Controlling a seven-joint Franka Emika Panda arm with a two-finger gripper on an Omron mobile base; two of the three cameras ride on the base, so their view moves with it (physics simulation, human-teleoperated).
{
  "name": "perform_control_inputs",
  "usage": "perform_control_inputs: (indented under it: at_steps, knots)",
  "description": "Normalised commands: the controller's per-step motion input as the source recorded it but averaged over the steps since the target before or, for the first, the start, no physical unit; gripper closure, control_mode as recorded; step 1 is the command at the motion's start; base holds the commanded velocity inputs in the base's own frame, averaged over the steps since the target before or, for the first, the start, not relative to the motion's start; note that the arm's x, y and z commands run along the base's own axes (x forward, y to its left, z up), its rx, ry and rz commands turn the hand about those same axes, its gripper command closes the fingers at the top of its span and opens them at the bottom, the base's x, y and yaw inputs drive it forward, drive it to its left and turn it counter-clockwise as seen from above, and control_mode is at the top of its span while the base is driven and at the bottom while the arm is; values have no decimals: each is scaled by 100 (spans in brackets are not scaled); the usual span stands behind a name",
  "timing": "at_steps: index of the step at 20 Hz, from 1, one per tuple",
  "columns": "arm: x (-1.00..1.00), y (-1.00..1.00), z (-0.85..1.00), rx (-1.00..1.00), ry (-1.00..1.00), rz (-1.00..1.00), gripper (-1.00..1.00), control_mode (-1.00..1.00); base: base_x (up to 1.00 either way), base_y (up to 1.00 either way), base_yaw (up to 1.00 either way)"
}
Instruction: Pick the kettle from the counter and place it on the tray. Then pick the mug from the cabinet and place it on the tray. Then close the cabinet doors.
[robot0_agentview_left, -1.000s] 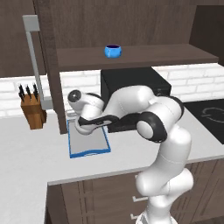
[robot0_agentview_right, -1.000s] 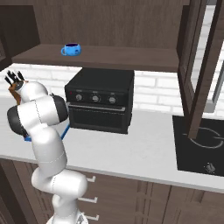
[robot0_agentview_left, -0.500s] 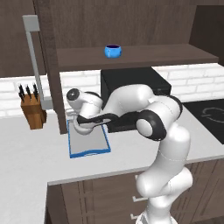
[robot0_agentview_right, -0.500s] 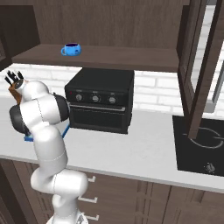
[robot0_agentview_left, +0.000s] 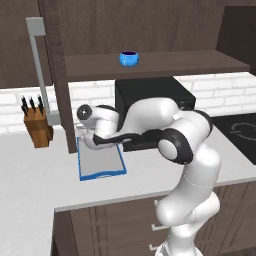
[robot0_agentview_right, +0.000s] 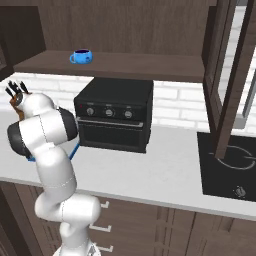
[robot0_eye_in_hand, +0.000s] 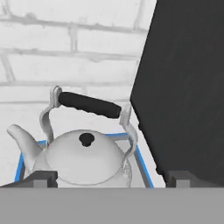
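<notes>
step: kettle (robot0_eye_in_hand: 83, 159) set down on tray (robot0_agentview_left: 101, 161), just ahead of gripper (robot0_eye_in_hand: 109, 178); jaws wide, holding nothing | next: back off clear of handle, lift to mug (robot0_agentview_left: 129, 58) on cabinet (robot0_agentview_left: 160, 64) shelf, well above; doors not yet closed

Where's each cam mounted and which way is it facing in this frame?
Left base view: behind the arm on its left, looking forward and down at the tray on the counter; arm rises from lower right.
Right base view: behind on the right, facing the black oven; arm at lower left.
Hand view: on the hand, looking along the open end effector at the kettle on the tray, brick wall behind.
Shared: both base views show the mug on the cabinet shelf and the oven.
</notes>
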Motion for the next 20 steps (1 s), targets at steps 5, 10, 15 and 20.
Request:
perform_control_inputs:
  at_steps: [5,10,15,20]
  knots:
    - [-29,-1,23,0,-10,0,-100,-100,0,0,0]
    - [-42,-4,38,7,0,0,-100,-100,0,0,0]
    - [-46,-18,41,17,10,1,-100,-100,0,0,0]
    - [-51,-31,33,8,3,8,-100,-100,0,0,0]
